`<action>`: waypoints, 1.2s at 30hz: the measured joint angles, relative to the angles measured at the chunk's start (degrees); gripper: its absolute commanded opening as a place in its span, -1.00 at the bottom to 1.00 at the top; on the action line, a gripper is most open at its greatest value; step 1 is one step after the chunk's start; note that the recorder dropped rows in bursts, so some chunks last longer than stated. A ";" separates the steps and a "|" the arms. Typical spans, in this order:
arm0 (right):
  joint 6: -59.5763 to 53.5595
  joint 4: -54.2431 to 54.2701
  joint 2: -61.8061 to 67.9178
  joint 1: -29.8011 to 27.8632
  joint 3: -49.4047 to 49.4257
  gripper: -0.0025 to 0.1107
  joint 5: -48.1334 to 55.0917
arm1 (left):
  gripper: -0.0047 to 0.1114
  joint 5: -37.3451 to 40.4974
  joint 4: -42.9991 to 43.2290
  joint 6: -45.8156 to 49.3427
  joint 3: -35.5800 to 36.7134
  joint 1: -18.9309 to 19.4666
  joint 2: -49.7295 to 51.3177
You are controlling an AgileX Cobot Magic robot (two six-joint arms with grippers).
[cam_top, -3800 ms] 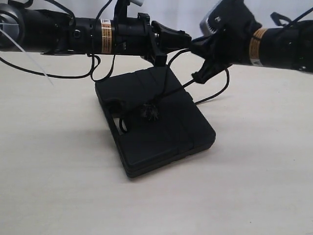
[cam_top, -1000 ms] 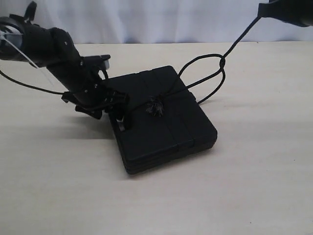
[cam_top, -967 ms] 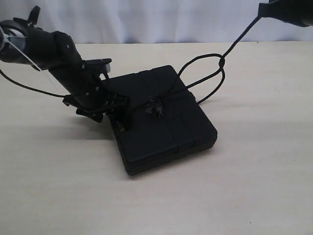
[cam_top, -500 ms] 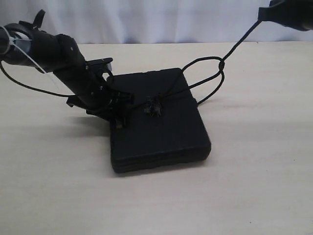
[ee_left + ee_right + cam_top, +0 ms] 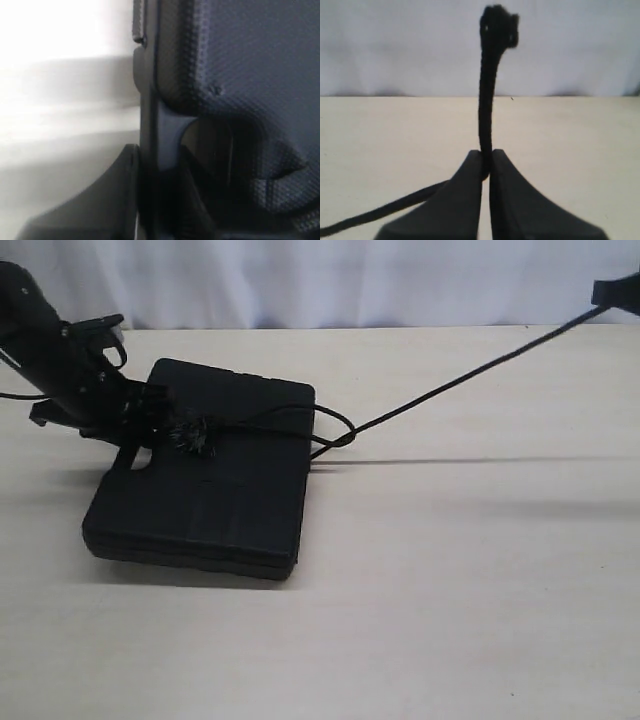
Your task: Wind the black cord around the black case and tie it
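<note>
Plainly the ribbed black case lay flat, left gripper clamping its handle edge; right gripper pinched the taut black cord.

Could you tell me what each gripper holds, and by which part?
The right gripper pinches the black cord near its free end; the left gripper appears to grip the black case at its handle edge.

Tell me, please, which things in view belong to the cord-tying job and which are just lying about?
Part of the job: the black cord, pinched in the right gripper; the black case, clamped at its handle edge by the left gripper.
Not part of it: only the table and the pale backdrop; I see no other loose item.
</note>
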 measured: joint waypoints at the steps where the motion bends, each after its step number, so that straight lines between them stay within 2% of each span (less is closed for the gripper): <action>1: 0.00 0.00 0.71 -1.20 0.57 -0.88 0.00 | -0.92 -0.70 -0.11 -0.13 0.70 0.60 0.00; 7: 2.04 0.37 6.02 -7.08 2.78 -0.88 0.61 | -0.92 -4.33 -1.99 0.01 5.35 3.75 0.00; 13: 2.85 0.49 11.91 -7.93 2.88 -0.88 -1.42 | -0.92 -8.34 -2.88 0.13 8.28 5.85 -0.48; 16: 1.65 0.61 13.39 -7.93 2.88 -0.87 -9.48 | -0.92 -9.34 -3.00 0.88 8.69 6.00 -0.50; 18: -0.79 -0.05 13.53 -7.79 2.72 -0.75 -19.31 | -0.92 -9.35 -3.11 1.31 8.69 6.00 -0.50; 20: -2.15 -2.08 13.53 -6.42 1.44 -0.52 -28.61 | -0.92 -9.45 -3.11 1.52 8.69 6.00 -0.50; 23: -2.42 -9.51 13.53 -1.20 -1.70 -0.12 -32.66 | -0.92 -9.56 -3.33 2.12 8.69 6.00 -0.60; 26: -1.38 -20.24 13.53 7.63 -4.10 0.07 -27.15 | -0.92 -9.67 -3.50 2.56 8.69 6.00 -0.59; 30: -4.61 -24.55 15.06 18.66 -6.33 0.07 -15.14 | -0.92 -9.78 -3.50 2.78 8.72 6.00 -0.59; 36: -14.98 -25.26 20.59 30.93 -9.68 0.07 -4.69 | -0.92 -9.78 -3.30 2.78 8.72 6.00 -0.59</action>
